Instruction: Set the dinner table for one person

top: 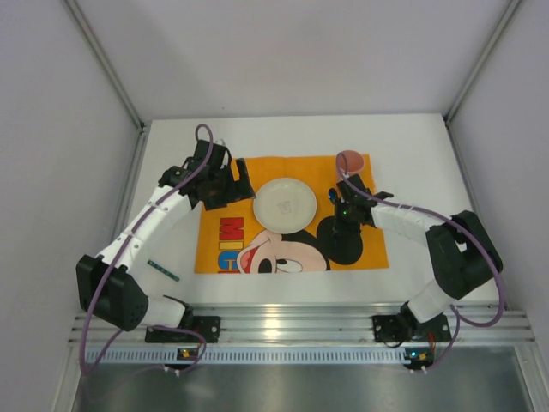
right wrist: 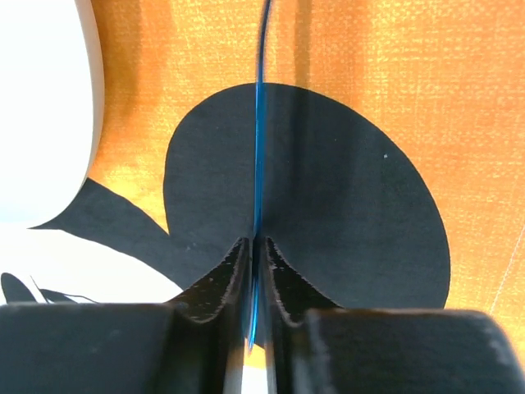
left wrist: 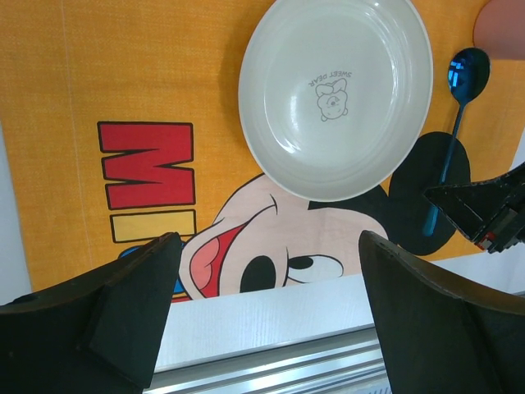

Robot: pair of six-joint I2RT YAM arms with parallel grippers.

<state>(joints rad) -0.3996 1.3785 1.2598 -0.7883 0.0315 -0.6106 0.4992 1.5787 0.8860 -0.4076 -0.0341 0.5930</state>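
Pinching the blue spoon [right wrist: 259, 164] by its handle in narrow jaws, the right gripper [right wrist: 255, 246] should settle it flat beside the white plate [top: 286, 204] on the orange placemat [top: 257, 169] at the middle of the dinner table [top: 283, 133] before letting go, while the left gripper [left wrist: 267, 243] hovers wide, empty.

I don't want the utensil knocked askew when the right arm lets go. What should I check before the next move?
1. The spoon lies right of the plate, on the placemat: ok.
2. Gap between spoon and plate: ok.
3. Spoon resting flat on the placemat: cannot tell.
4. The right gripper is shut on the spoon's handle, so not yet released: not ok.
5. The left gripper is open, empty and away from the spoon: ok.
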